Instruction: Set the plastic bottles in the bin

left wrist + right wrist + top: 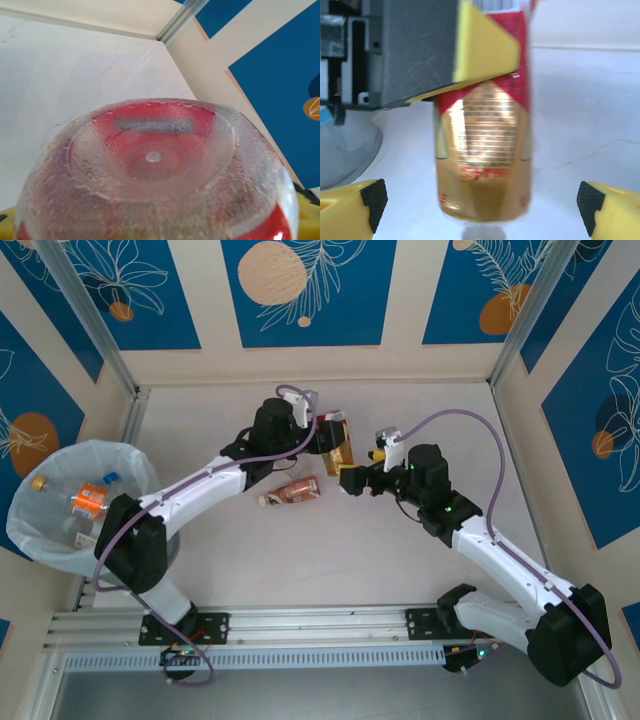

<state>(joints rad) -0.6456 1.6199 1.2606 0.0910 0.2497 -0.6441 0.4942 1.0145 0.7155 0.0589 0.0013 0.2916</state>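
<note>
Blue floral walls (305,290), white marbled tbl (330,560)

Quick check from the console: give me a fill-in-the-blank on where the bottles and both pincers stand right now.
1. The red-labelled bottle sits between the left pincer and the right pincer; only the ___ one grips it.
2. The right pincer's jaws stand ___, clear of that bottle.
3. A brown-labelled bottle lies on its side on the ___.
4. In the bin, one bottle wears an ___ label.

Missing words: left; open; table; orange.
</note>
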